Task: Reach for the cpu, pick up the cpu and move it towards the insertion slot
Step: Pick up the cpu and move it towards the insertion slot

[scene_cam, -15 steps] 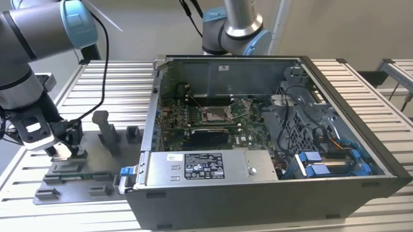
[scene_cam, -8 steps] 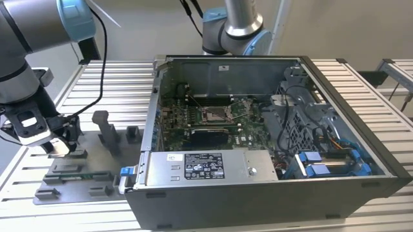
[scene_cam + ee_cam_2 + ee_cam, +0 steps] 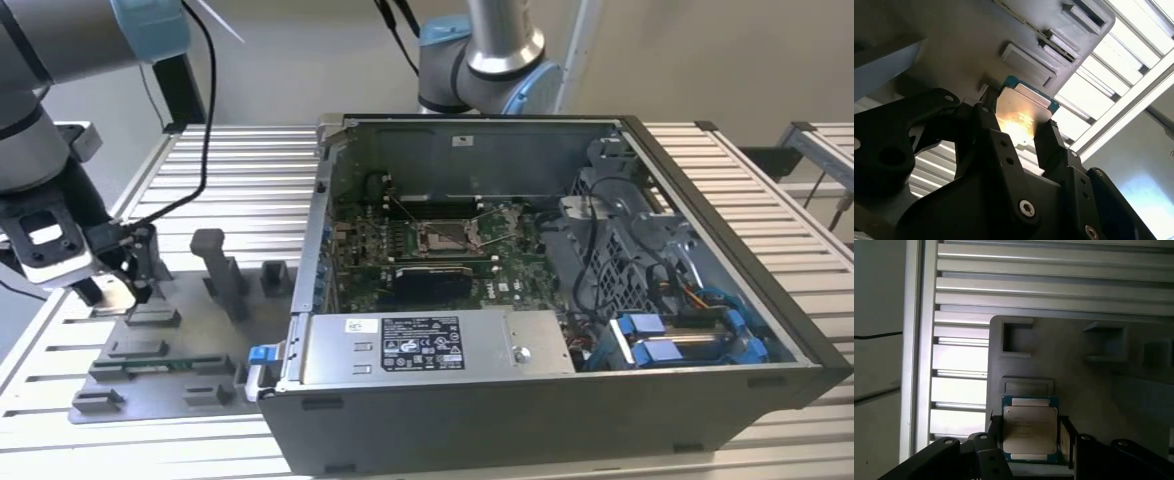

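1. The slatted counter (image 3: pixel 747 180) carries everything, so the carry should run level over it with no need to tilt.
2. The open computer case (image 3: pixel 534 420) stands at the exterior view's right. Its near wall is high and, in my judgement, is the main obstacle to pass over.
3. The grey fixture tray (image 3: pixel 160 365) lies at the exterior view's left. Its upright posts stand close by, so rising straight up looks safest.
4. The insertion slot (image 3: pixel 445 236) sits deep inside the case, well apart from the tray.
5. The gripper (image 3: pixel 118 292) hangs just above the tray, narrowed to chip width, its fingers (image 3: pixel 1051 145) apparently pressing two opposite edges.
6. The cpu (image 3: pixel 1030 429) sits flat between them, seemingly just clear of its recess. It is thin and edge-held, so a steady grip and slow moves suit it.
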You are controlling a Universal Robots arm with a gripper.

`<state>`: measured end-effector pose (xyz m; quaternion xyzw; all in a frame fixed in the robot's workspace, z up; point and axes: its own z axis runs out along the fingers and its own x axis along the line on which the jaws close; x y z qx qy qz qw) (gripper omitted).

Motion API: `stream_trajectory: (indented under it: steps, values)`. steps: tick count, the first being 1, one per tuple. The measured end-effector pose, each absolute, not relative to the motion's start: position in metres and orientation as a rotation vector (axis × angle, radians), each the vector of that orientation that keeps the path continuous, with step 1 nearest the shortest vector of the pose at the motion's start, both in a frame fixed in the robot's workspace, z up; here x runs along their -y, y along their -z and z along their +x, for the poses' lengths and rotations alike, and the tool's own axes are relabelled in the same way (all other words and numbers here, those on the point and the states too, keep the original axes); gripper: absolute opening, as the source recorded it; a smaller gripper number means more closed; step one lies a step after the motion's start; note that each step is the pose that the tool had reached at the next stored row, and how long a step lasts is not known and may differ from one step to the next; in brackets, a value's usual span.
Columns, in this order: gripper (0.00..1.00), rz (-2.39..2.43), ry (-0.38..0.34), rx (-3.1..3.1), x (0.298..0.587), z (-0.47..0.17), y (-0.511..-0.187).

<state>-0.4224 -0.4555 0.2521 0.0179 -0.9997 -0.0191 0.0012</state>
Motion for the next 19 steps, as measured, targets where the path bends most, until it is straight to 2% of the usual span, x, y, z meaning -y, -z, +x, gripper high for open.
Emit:
stream_trajectory:
  steps: [19]
  values:
    - [0.0,0.057,0.06,3.138,0.455,-0.423,-0.324]
